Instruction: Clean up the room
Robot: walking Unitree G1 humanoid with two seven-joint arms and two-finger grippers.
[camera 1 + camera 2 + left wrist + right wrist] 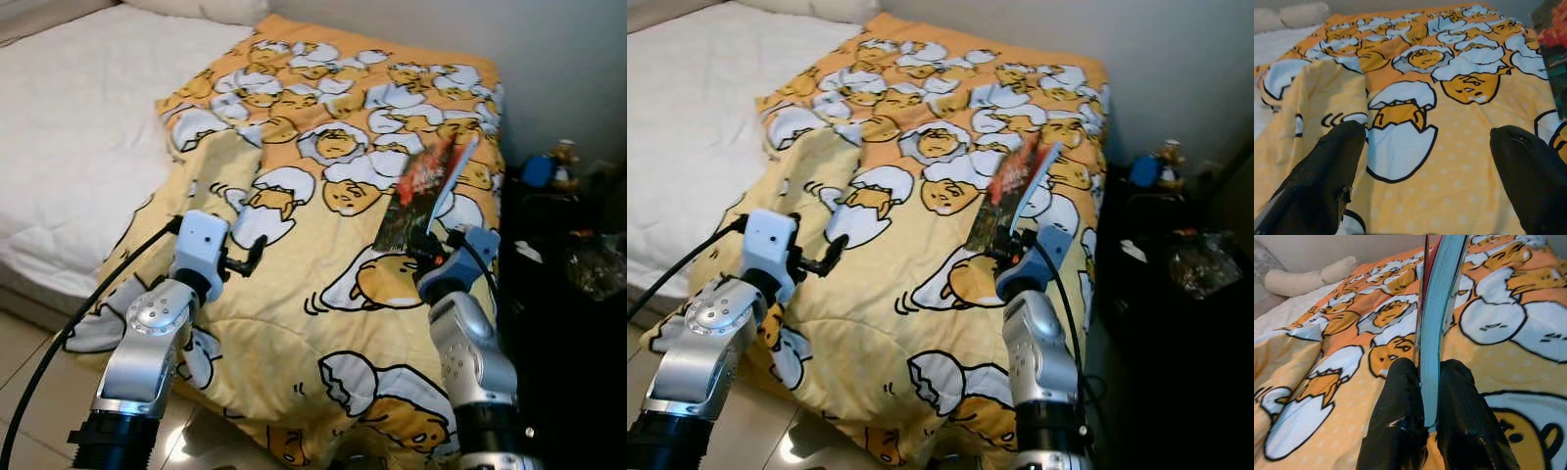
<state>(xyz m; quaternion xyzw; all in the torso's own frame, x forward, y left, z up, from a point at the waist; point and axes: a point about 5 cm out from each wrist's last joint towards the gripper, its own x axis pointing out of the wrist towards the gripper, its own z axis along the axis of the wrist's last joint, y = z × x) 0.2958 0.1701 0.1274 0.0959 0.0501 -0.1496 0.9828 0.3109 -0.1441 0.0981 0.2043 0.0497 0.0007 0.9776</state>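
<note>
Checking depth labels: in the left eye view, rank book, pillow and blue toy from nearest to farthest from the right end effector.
1. Book: held in the right end effector.
2. Blue toy: to its right, beside the bed.
3. Pillow: far left, at the bed's head.

My blanket [323, 294] is yellow shading to orange toward the far end, faintly dotted, and printed all over with cartoon egg yolks in cracked white shells outlined in black. The mattress [69, 147] beside it is white with a quilted texture, and the pillow [1308, 279] is off-white. The book [421, 191] in my right gripper [1431, 382] has a dark cover with red and green patches and pale blue-white page edges. My gripper fingers [1327, 181] are black, my arms silver. The floor tiles [29, 382] are beige.
</note>
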